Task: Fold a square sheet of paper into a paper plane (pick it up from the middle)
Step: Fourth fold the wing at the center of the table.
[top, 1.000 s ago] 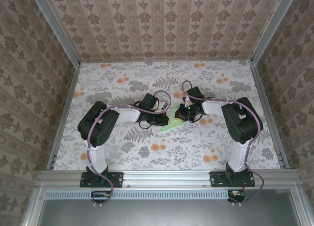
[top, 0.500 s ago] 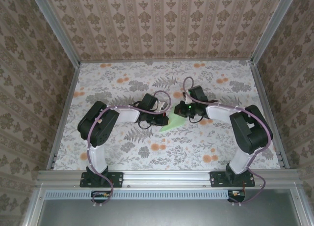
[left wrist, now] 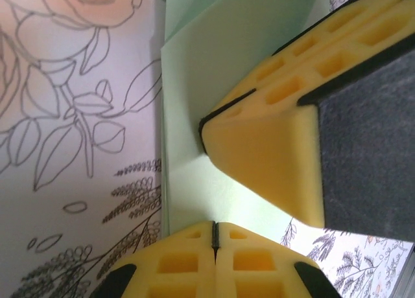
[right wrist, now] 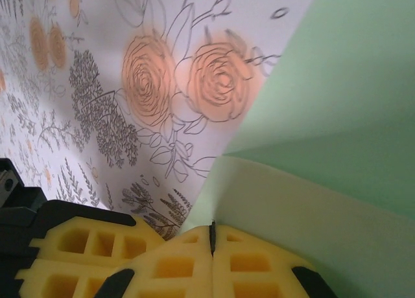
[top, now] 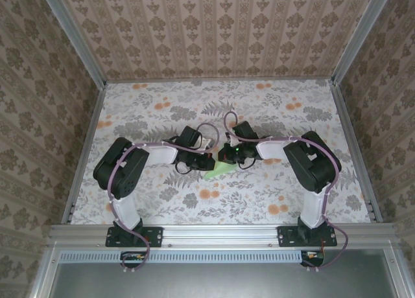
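Observation:
The pale green sheet of paper (top: 216,171) lies folded on the floral tablecloth at the table's middle, a pointed shape with its tip toward the near left. Overlapping layers and a crease show in the right wrist view on the paper (right wrist: 337,116). My left gripper (top: 210,162) is shut, its tips (left wrist: 215,230) resting on the paper (left wrist: 194,84). My right gripper (top: 228,157) is shut too, its tips (right wrist: 212,232) down on the paper's edge. The two grippers stand close together, with the right fingers (left wrist: 272,136) in the left wrist view and the left fingers (right wrist: 78,249) in the right wrist view.
The orange-and-grey floral tablecloth (top: 279,110) covers the table. Patterned walls and an aluminium frame (top: 220,233) enclose it. Both arms bend inward toward the centre, cables looping above the wrists.
The right gripper has slid left and nearer along the paper, up to the left gripper. The left arm has shifted slightly left and nearer. The paper has moved a little with them.

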Robot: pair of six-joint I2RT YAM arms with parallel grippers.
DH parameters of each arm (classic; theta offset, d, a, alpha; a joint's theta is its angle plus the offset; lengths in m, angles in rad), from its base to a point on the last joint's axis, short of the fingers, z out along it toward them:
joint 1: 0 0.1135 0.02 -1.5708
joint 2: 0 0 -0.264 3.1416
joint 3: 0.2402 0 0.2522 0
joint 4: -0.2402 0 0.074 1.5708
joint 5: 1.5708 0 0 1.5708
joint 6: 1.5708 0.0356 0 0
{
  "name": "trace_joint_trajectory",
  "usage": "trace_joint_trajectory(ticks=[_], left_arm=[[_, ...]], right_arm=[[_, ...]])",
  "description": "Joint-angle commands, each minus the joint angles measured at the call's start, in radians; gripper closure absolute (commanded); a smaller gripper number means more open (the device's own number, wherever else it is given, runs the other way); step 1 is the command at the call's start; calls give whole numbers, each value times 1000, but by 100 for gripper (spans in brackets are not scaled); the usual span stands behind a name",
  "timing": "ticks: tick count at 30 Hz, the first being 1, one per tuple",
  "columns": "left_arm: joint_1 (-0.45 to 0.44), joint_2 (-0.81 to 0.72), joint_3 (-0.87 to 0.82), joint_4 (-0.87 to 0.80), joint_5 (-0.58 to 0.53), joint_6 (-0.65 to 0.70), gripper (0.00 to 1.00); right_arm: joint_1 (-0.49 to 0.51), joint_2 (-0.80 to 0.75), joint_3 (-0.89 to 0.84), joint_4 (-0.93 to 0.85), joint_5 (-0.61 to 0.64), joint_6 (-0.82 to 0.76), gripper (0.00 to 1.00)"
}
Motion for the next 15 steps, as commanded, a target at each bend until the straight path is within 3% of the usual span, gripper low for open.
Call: trace_joint_trajectory(ticks=[1,5,15], left_arm=[[5,17,-49,-160,-58,39,100],[9,16,-60,-166,-57,39,100],[19,14,-96,-163,-44,43,100]], right_arm=[[6,36,14,-28,1,-46,95],[-16,22,-12,-48,70,-94,96],[-225,27,-74,83,70,-36,97]])
